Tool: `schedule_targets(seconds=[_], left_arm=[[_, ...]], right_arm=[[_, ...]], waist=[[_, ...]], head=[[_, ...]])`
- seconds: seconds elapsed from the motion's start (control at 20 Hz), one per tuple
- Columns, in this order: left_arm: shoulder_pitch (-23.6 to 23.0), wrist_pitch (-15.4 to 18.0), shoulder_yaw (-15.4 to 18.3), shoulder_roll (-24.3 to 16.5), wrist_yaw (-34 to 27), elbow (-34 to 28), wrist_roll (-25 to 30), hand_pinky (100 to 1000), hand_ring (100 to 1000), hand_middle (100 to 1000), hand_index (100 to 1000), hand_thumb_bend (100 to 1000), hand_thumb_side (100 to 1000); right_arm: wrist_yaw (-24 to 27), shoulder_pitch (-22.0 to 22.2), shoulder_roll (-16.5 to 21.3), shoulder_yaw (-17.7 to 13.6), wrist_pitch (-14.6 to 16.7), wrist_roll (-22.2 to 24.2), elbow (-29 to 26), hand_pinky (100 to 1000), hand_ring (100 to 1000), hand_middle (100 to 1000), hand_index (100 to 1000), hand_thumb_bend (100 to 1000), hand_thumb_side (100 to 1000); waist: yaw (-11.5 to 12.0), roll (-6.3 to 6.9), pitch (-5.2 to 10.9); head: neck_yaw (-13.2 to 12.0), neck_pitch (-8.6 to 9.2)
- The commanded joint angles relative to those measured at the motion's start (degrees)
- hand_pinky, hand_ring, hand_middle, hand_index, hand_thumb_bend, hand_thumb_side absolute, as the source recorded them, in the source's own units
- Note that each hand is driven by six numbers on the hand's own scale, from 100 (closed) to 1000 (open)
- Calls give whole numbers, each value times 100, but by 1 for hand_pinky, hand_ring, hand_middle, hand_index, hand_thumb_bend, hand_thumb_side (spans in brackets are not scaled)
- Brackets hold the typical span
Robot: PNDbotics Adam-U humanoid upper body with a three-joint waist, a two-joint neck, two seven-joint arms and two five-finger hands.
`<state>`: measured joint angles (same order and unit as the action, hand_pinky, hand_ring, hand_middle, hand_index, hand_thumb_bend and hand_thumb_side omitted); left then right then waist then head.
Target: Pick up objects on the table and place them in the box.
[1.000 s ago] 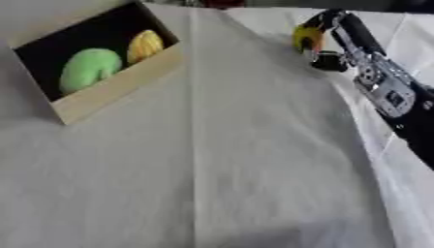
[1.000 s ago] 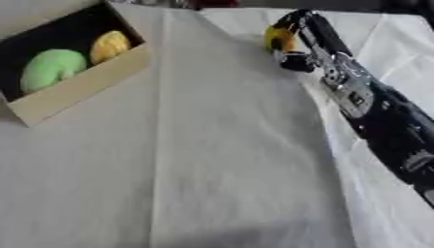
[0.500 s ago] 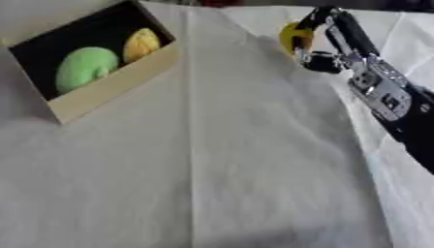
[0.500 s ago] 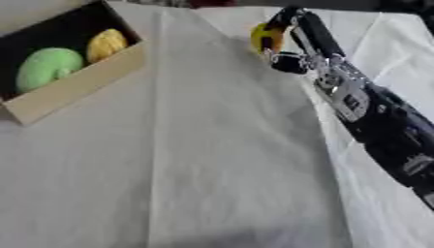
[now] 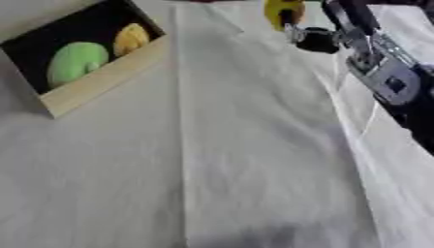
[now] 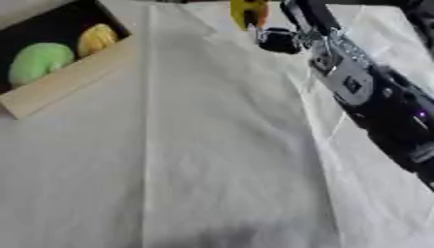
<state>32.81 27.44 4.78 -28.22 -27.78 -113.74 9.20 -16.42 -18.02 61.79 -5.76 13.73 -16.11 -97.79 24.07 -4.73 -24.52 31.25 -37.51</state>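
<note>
Left eye view: a wooden box [image 5: 101, 82] with a dark inside sits at the upper left of the worktop [image 5: 212, 169], which is covered by a pale creased cloth. Inside the box lie a green rounded object [image 5: 74, 63] and, just beside it toward the far end, a smaller yellow-orange object [image 5: 131, 38]; the two look close enough to touch, though the blur leaves that uncertain. The right arm comes in from the right edge and stretches toward the top of the picture. Its right hand [image 5: 318, 36] is at the top, well apart from the box, and its fingers [image 5: 297, 31] are curled onto a yellow object [image 5: 280, 10] that is cut off by the top edge. That object appears to be held clear of the cloth. The left hand does not show here.

Right eye view: the same layout, shifted a little to the left. The box reaches the left edge, with the green rounded object and the yellow-orange object still inside its dark compartment. The right hand is near the top centre, its dark fingers closed round the lower part of the yellow object, which shows as a yellow shape with an orange tinge along one side. The silver and black forearm runs down to the right edge, above the cloth. The cloth between the box and the hand shows only folds.
</note>
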Motion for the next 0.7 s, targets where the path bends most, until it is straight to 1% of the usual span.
schedule_targets(seconds=[0.05,0.15,0.2,0.3,0.5,0.7], left_arm=[[55,-31,-15,-134,-45,-85,-1,843,801,693,805,100,568],[79,-37,-42,-118,-68,-85,14,842,801,693,805,100,569],[110,-45,-71,-97,-89,-85,30,842,801,693,805,100,581],[171,-68,-129,-47,-136,-85,75,842,801,693,805,100,569],[290,-111,-231,42,-241,-85,202,842,800,692,804,100,569],[399,-156,-294,108,-326,-85,313,842,800,692,804,100,569]], right_arm=[[383,-384,372,141,57,210,-349,705,581,505,525,100,100],[564,-688,368,304,70,388,-405,711,579,506,526,100,100],[667,-945,326,459,86,520,-421,713,578,506,526,100,100],[835,-1447,192,761,112,805,-394,716,577,506,527,100,100],[985,-2269,-207,1310,137,1401,-194,728,576,506,529,100,100],[879,-2819,-658,1748,183,1888,193,739,576,507,530,100,100]], waist=[[21,-22,273],[63,-34,306],[117,-45,324],[251,-68,351],[551,-152,365],[765,-232,340]], head=[[103,-142],[166,-191],[226,-216],[352,-256],[583,-293],[736,-317]])
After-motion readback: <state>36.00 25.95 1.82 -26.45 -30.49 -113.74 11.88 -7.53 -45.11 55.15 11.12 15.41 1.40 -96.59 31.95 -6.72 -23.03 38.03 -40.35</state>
